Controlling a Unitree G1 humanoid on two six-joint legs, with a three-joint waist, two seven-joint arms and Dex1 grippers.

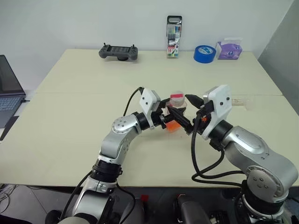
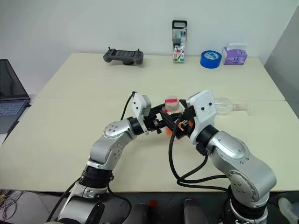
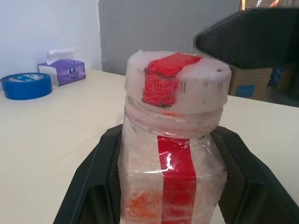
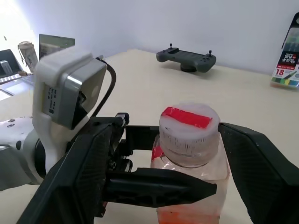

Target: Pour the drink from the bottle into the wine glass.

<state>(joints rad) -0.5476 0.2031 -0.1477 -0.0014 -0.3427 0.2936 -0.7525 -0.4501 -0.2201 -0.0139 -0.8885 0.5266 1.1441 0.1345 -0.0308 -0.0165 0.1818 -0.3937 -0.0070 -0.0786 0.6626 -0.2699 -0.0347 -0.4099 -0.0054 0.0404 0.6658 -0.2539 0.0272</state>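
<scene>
The bottle (image 1: pixel 176 110) is upright at the middle of the table, clear plastic with a white cap marked in red and a little orange-red drink (image 1: pixel 173 125) at its bottom. My left gripper (image 1: pixel 180 117) is shut on the bottle's body (image 3: pixel 175 140), one finger on each side. My right gripper (image 4: pixel 173 140) is open, its fingers (image 4: pixel 261 168) standing on either side of the cap without touching it. The wine glass (image 2: pixel 224 104) appears to lie on its side on the table just behind my right wrist.
Along the far edge of the table (image 1: pixel 70 126) are a black game controller (image 1: pixel 118 52), a tall marker case (image 1: pixel 174 37), a blue tape roll (image 1: pixel 204 53) and a purple tissue box (image 1: pixel 229 49). A laptop (image 1: pixel 9 91) sits off the left side.
</scene>
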